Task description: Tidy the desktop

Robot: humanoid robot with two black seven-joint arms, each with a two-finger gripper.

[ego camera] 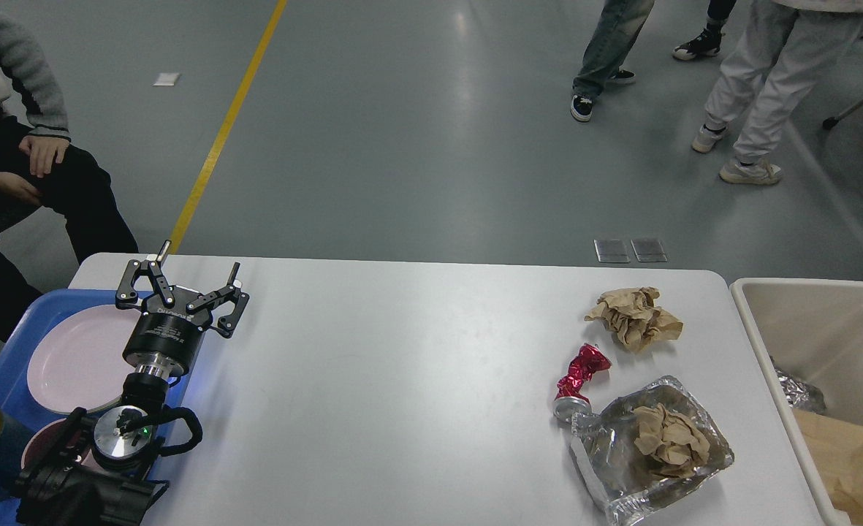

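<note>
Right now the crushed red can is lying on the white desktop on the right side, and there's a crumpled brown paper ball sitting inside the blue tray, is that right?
Not quite. The head view shows the crumpled brown paper ball lying on the bare desktop just beyond the crushed red can, not in the blue tray. The tray, on the left, holds pink plates. The can is on the right, as you said.

The beige bin [782, 365] and blue tray [7, 365] are cut by frame edges.
</note>
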